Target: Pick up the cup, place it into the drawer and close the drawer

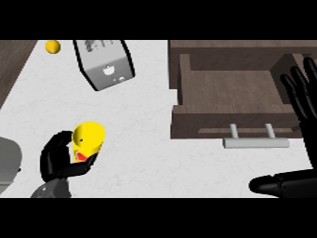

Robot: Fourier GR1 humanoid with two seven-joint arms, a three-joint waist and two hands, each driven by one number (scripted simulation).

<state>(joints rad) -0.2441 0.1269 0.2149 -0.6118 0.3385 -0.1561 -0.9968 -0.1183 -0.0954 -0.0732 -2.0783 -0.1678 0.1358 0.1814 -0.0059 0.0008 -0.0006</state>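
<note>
Left robot hand (59,160) at 8 o'clock, curled around the yellow cup (88,139) above the white worktop (143,130). Right robot hand (312,100) spread at 3 o'clock beside the open drawer (233,88).

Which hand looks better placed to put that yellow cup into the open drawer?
The left hand: its fingers already curl round the yellow cup. The right hand rests open beside the open drawer, holding nothing.
</note>
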